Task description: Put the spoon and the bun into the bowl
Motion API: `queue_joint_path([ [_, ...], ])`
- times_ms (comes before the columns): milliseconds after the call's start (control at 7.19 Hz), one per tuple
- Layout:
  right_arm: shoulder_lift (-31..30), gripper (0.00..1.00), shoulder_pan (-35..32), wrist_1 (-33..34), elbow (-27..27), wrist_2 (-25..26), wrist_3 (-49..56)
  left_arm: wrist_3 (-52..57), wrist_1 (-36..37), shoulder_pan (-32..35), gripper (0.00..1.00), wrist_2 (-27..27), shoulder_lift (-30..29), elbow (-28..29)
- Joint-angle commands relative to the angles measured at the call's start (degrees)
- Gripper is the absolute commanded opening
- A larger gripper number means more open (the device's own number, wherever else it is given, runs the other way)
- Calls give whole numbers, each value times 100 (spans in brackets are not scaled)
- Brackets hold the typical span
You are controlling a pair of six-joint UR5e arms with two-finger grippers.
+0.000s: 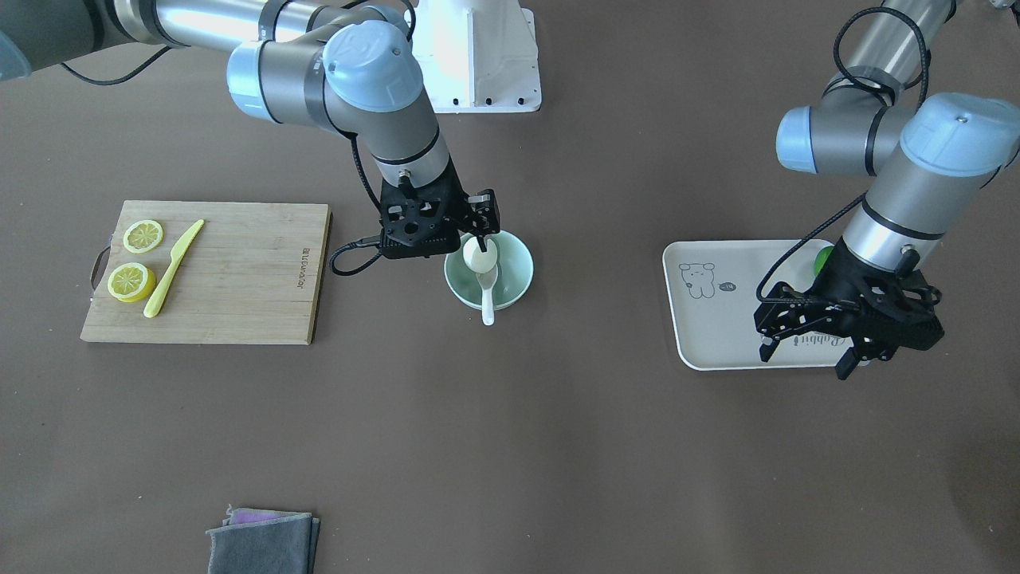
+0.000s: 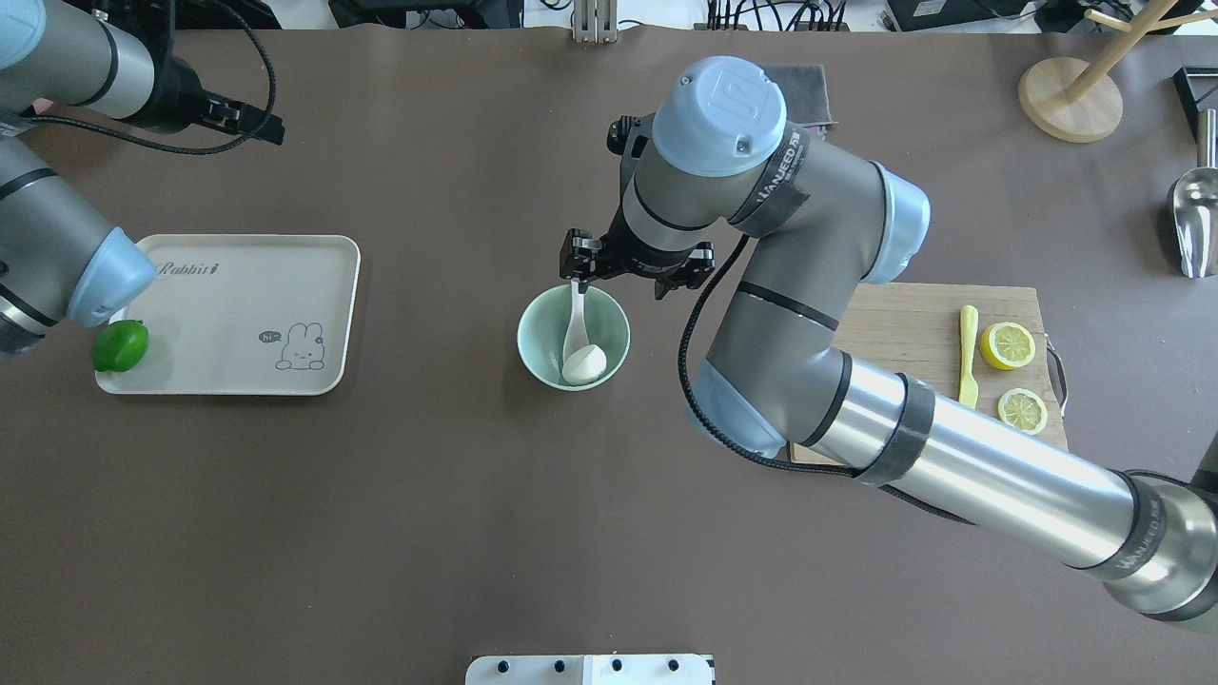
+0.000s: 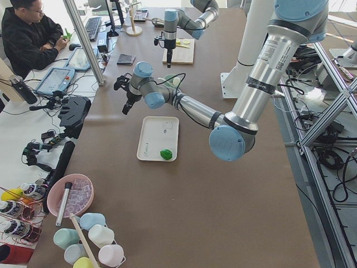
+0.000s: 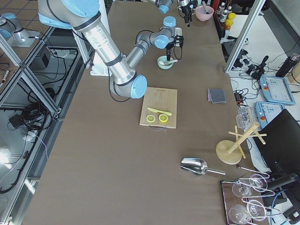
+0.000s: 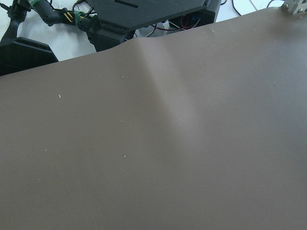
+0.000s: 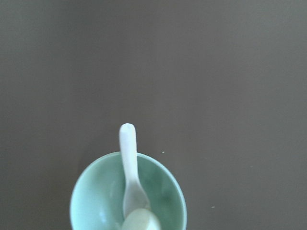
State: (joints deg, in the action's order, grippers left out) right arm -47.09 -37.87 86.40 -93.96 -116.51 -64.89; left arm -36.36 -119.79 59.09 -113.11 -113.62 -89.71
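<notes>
Spoon (image 2: 577,323) and bun (image 2: 584,363) are found inside the mint-green bowl (image 2: 538,333), with the spoon handle overhanging the rim. Right gripper (image 2: 579,282) is poised just above the handle tip, holding nothing; its jaws are mostly open. Left gripper (image 1: 805,359) is spread wide and empty beside the tray (image 2: 238,304).

Risk: the handle could be clipped on retreat, levering the spoon out or shifting the bowl.

Legible: "Rabbit" and "hi" on the tray. The cutting board (image 1: 239,271) stamp is unreadable.

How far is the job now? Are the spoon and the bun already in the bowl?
Done: the bun and the spoon lie in the bowl, handle over its rim. In hand: nothing seen; the right gripper hovers above the handle. Remaining: probably only pulling the arm away.
</notes>
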Motion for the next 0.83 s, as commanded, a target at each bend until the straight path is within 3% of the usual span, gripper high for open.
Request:
queue_joint_path([
  [0, -1331, 100, -753, 246, -1067, -205, 1952, 730, 8, 286, 98, -167, 312, -38],
  [139, -1834, 100, -1157, 237, -1228, -249, 2902, 1101, 252, 409, 98, -168, 584, -47],
  [417, -2382, 100, -2009, 246, -951, -441, 3892, 1839, 736, 1100, 98, -254, 796, -143],
  [557, -2532, 100, -2623, 220, -548, -1051, 4801, 1904, 964, 1496, 98, -760, 902, -213],
  [696, -2829, 100, -3082, 281, -431, -1310, 5733, 2079, 975, 1735, 98, -1044, 1208, -327],
])
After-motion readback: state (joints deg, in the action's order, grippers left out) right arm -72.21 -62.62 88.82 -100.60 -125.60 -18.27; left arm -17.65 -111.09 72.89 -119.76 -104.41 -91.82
